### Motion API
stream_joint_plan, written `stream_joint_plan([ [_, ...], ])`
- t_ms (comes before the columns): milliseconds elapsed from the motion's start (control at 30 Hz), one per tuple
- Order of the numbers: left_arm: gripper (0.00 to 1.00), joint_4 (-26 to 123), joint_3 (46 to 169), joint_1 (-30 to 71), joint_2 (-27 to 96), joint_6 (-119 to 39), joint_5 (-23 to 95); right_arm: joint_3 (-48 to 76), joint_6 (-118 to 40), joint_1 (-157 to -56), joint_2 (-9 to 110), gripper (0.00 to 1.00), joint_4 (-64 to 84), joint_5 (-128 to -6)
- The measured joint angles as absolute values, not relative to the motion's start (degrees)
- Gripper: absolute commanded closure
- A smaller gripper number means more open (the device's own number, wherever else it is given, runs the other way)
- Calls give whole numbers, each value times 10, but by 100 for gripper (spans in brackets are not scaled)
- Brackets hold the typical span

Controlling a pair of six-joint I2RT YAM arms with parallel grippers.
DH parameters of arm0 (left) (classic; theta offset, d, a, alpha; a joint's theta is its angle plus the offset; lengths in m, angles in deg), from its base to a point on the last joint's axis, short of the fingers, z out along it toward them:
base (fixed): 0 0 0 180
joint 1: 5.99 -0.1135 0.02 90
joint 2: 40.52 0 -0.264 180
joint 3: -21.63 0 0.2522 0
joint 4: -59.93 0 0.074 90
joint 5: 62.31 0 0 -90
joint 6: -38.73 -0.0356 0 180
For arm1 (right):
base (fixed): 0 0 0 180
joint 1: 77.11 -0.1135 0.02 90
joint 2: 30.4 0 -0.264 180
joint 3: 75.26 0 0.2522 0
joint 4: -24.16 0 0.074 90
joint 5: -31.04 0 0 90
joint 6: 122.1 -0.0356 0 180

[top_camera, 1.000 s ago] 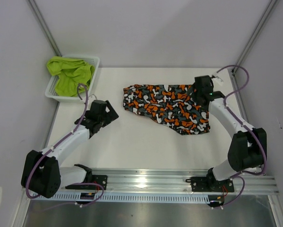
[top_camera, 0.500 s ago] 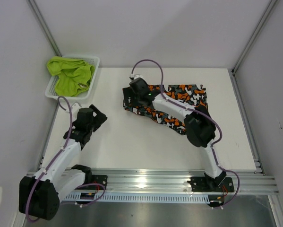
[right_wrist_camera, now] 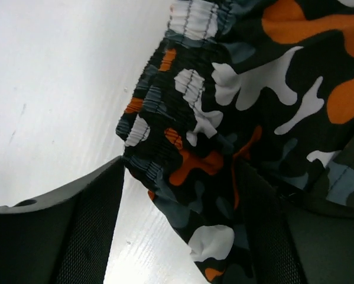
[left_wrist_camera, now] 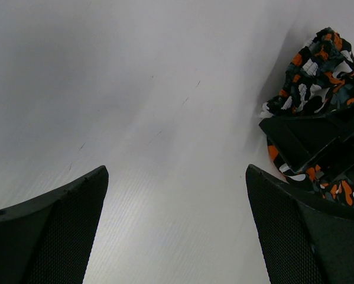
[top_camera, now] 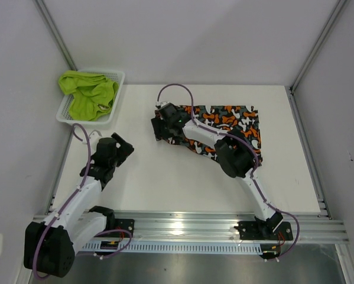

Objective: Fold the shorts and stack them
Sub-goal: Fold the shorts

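Camo shorts (top_camera: 233, 118) still spread out
Right claw (right_wrist_camera: 179, 168) has crossed left, spread around their edge; left claw (left_wrist_camera: 177, 174) spread above the tabletop (left_wrist_camera: 135, 89).

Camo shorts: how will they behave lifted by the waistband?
Likely floppy: the camo shorts lie rumpled, so they'd drape and drag. Probably light, thin cloth. The gathered waistband by the right gripper should give decent grip.
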State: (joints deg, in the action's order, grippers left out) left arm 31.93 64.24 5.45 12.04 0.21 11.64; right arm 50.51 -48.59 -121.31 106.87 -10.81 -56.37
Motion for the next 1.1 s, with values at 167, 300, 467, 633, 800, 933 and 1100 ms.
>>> stream_joint_plan([
  [167,1,320,642,55,124,2,117,352,-479,-1210,991,57,-12,-630],
  [300,1,321,642,55,124,2,119,215,-483,-1219,905,63,16,-670],
  [467,1,327,642,54,131,2,126,62,-470,-1253,787,54,17,-697],
  [633,1,338,642,54,151,1,144,-18,-465,-1270,696,23,-5,-721],
  [800,1,343,642,55,160,-3,154,-18,-460,-1268,639,11,-30,-713],
  [933,1,343,642,55,159,-3,154,34,-453,-1291,640,12,-56,-665],
  [1100,1,342,642,54,139,-3,145,134,-444,-1318,697,20,-68,-593],
])
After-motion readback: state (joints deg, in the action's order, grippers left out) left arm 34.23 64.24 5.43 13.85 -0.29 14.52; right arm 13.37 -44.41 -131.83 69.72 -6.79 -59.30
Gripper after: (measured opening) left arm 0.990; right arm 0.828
